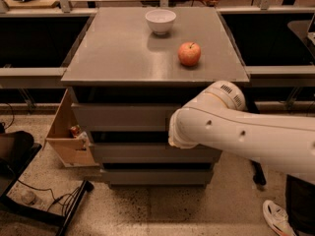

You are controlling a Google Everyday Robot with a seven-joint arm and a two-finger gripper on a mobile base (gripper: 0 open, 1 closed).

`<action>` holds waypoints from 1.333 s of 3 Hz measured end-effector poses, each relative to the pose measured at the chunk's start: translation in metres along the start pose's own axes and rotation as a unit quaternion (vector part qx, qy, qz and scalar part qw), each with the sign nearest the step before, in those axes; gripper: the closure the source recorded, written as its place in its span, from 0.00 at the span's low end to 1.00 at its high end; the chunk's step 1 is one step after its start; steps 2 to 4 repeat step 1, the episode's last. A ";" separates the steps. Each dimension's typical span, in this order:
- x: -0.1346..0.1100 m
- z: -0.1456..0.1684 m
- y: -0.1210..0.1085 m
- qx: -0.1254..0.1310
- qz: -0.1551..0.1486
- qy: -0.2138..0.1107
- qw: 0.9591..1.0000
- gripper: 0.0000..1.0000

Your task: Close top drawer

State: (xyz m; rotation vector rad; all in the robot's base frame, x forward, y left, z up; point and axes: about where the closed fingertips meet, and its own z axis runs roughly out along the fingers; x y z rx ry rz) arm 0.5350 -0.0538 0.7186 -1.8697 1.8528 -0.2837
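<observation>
The top drawer [123, 117] is the wide grey panel just under the cabinet top, with a dark gap above it, standing slightly out from the cabinet. My white arm reaches in from the right across the drawer fronts. My gripper [174, 132] is at the arm's tip, at the lower edge of the top drawer's front, right of its middle. The arm's body hides most of the gripper and the right part of the drawers.
A white bowl [160, 20] and a red apple [189, 53] sit on the cabinet top [113, 53]. Two slimmer grey drawers [142, 153] lie below. A tan wooden box [66, 134] leans at the cabinet's left. Cables [59, 200] and a shoe [278, 218] are on the floor.
</observation>
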 end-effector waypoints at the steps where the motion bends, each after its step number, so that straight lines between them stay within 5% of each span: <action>1: 0.006 -0.083 -0.009 0.039 0.040 0.043 0.997 1.00; 4: 0.006 -0.083 -0.009 0.039 0.040 0.043 0.997 1.00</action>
